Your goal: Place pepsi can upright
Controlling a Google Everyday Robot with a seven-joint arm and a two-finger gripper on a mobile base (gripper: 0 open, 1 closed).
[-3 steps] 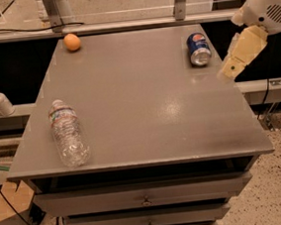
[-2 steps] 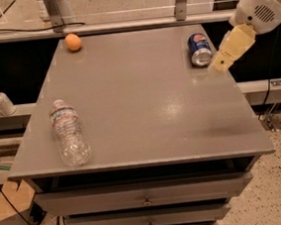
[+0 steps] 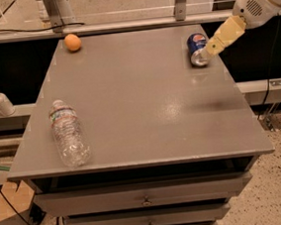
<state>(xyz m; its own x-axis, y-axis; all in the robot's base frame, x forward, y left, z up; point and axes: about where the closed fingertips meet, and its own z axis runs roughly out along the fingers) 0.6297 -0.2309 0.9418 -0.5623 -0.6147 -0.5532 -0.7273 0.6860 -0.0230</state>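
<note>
Grey bench (image 3: 130,105) over drawers, speckled floor below. Pepsi can (image 3: 197,47) down on its side near the 1 o'clock corner, long axis roughly 12-to-6, silver end toward 6. Claw (image 3: 214,45) at the can's 3 o'clock, seemingly touching its flank; spread or pressed together, cannot tell. Likely needs to straddle across that axis before tipping upright.

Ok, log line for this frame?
pepsi can: on its side, table far-right | gripper: at can's right side, contact unclear | upright: not yet
</note>
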